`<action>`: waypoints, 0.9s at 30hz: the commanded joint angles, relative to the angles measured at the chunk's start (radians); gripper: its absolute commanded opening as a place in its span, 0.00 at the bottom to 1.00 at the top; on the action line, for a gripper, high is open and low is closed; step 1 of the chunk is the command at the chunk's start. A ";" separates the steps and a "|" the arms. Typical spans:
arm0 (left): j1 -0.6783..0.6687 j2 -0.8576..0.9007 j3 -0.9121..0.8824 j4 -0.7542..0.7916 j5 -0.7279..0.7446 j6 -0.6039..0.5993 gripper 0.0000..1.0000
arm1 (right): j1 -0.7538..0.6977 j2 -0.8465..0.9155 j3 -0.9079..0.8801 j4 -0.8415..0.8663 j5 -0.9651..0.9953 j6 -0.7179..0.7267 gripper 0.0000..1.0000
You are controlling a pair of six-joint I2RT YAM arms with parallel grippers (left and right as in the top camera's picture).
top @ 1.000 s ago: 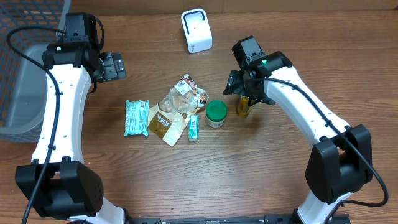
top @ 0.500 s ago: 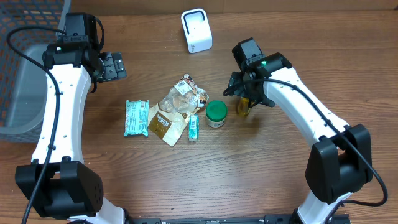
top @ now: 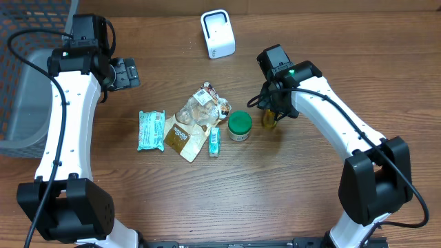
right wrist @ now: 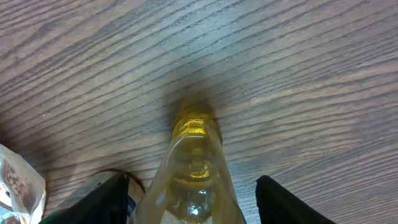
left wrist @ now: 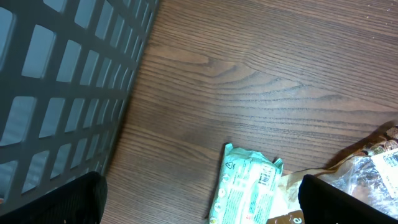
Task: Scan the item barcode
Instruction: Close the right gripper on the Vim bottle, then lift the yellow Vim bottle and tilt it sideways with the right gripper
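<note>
A small bottle of yellow liquid stands on the wooden table, right of a green-lidded jar. My right gripper is down over it. In the right wrist view the bottle sits between the two black fingers, and table still shows between the right finger and the bottle. The jaws are open around it. The white barcode scanner stands at the back centre. My left gripper hangs open and empty at the far left, by the basket.
A grey mesh basket fills the left edge, and it shows in the left wrist view too. A teal packet, a crumpled clear bag and a small teal sachet lie mid-table.
The right jaws have narrowed around the yellow bottle, and the gripper has shifted slightly. The left arm has not moved.
</note>
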 commanded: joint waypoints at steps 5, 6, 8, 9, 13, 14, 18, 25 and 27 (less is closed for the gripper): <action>-0.007 -0.008 0.018 0.001 -0.006 0.002 1.00 | 0.002 0.000 0.016 0.003 -0.026 0.003 0.62; -0.007 -0.008 0.018 0.001 -0.006 0.002 1.00 | 0.002 0.000 0.016 0.003 -0.026 0.003 0.61; -0.007 -0.008 0.018 0.001 -0.006 0.002 1.00 | 0.002 0.000 0.016 0.003 -0.025 0.003 0.53; -0.007 -0.008 0.018 0.001 -0.006 0.002 1.00 | 0.002 0.000 0.016 0.003 -0.026 0.003 0.50; -0.007 -0.008 0.018 0.001 -0.006 0.002 1.00 | 0.002 0.000 0.016 0.007 -0.023 0.003 0.43; -0.007 -0.008 0.018 0.001 -0.006 0.002 1.00 | 0.002 0.000 0.016 0.007 -0.023 0.003 0.41; -0.007 -0.008 0.018 0.001 -0.006 0.002 1.00 | 0.002 -0.004 0.021 0.003 -0.023 0.003 0.35; -0.007 -0.008 0.018 0.001 -0.006 0.002 0.99 | 0.002 -0.044 0.082 -0.068 -0.023 -0.002 0.34; -0.007 -0.008 0.018 0.001 -0.006 0.002 1.00 | 0.002 -0.063 0.097 -0.092 -0.023 -0.005 0.34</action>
